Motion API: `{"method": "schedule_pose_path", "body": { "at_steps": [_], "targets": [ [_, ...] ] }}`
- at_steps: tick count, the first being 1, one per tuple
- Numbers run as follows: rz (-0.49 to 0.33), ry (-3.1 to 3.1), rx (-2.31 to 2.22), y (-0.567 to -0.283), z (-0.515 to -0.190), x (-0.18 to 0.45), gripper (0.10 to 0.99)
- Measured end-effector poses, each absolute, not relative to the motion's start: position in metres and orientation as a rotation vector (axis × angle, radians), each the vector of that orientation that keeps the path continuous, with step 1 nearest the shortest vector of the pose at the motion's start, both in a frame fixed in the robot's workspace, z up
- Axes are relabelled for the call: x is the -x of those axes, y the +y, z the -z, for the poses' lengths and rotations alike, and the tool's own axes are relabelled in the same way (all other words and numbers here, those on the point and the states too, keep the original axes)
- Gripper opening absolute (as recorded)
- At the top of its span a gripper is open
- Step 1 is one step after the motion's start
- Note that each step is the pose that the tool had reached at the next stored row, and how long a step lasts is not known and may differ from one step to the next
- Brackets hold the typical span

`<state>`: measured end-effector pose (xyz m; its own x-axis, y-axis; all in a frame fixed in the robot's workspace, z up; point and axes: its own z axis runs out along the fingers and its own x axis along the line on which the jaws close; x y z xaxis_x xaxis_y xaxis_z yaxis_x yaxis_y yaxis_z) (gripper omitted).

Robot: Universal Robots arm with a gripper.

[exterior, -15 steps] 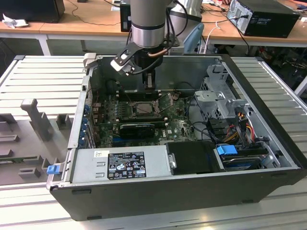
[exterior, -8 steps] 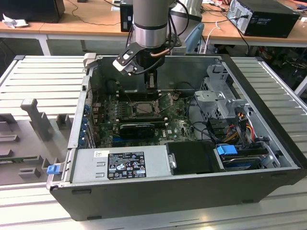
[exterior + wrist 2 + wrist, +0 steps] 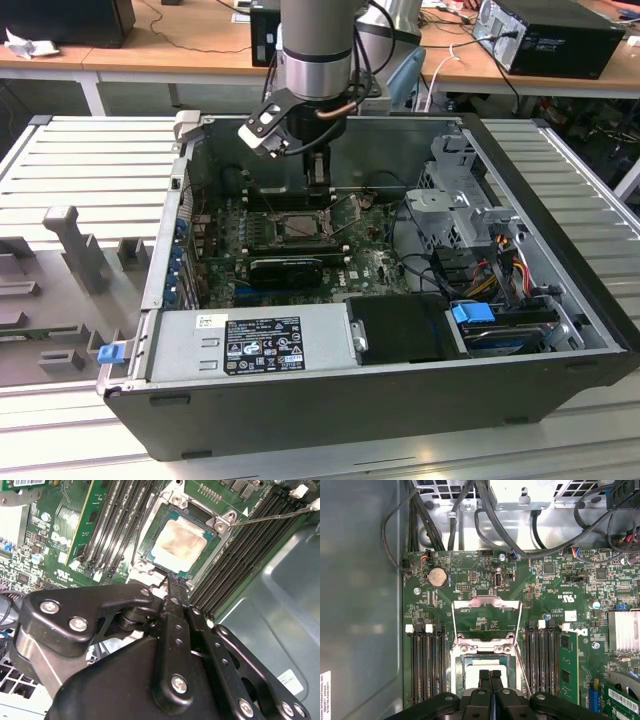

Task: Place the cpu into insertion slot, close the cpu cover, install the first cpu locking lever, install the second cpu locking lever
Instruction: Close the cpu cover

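The cpu [image 3: 181,540], a square chip with a dull silver top, lies flat in the black-framed insertion slot [image 3: 156,517] on the green motherboard. My gripper [image 3: 170,582] is shut with nothing between its fingers, and its tip hovers over the chip's edge. In the first wrist view the fingers [image 3: 485,677] stand pressed together above the cpu [image 3: 470,679]. The cpu cover [image 3: 487,605] is folded back open beyond the slot, with green board showing through its window. A thin wire locking lever [image 3: 270,514] stands free beside the slot. In the exterior view the gripper [image 3: 318,185] hangs just behind the cpu [image 3: 300,226].
Black memory slots [image 3: 425,665] flank the socket on both sides. The open computer case [image 3: 540,200] walls in the board, with a drive cage [image 3: 455,200] and cable bundles [image 3: 500,270] on the exterior view's right. A power supply [image 3: 250,345] sits at the front.
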<state>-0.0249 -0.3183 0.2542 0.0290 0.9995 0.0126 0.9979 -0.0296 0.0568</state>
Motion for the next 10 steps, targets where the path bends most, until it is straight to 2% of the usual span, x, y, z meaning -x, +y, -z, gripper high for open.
{"method": "schedule_pose_path", "body": {
  "at_steps": [10],
  "targets": [
    [-0.076, 2.166, -2.23, -0.3182, -0.2542, 0.022, 0.106]
  ]
}}
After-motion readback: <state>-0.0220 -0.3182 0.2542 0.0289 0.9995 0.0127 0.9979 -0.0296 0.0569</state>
